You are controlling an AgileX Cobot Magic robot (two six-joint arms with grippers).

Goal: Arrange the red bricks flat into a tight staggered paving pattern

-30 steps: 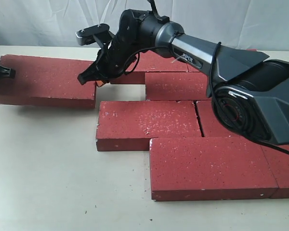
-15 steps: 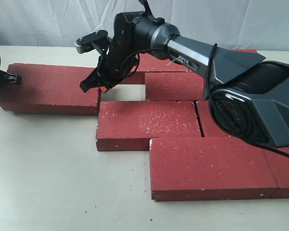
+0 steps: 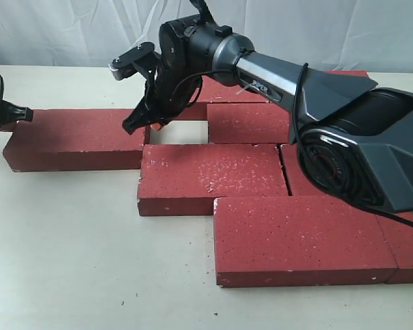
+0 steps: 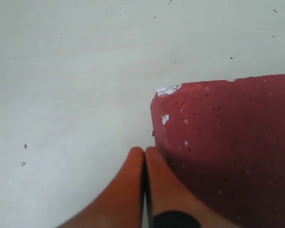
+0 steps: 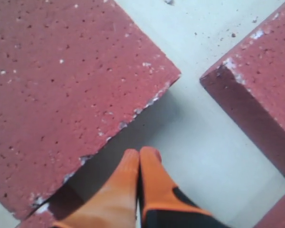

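Note:
One loose red brick [image 3: 76,137] lies flat on the table at the left, apart from the laid group. My left gripper [image 3: 26,114] is shut and empty, its tips against the brick's far left corner [image 4: 228,142]. The left gripper [image 4: 144,151] shows orange fingers pressed together beside that corner. My right gripper [image 3: 132,127] is shut and empty at the brick's right end. In the right wrist view the right gripper [image 5: 140,153] hangs just off the loose brick's [image 5: 61,85] edge, with a laid brick [image 5: 261,76] opposite. Several laid bricks [image 3: 210,175] form staggered rows at centre and right.
A bare pocket of table [image 3: 179,132] sits between the loose brick's right end and the laid bricks [image 3: 251,122]. The right arm [image 3: 282,72] stretches across the back rows. A big front brick [image 3: 303,237] lies at the near right. White cloth hangs behind.
The loose brick has slid toward the front and right and swung more parallel to the rows. Both shut grippers moved along with its ends.

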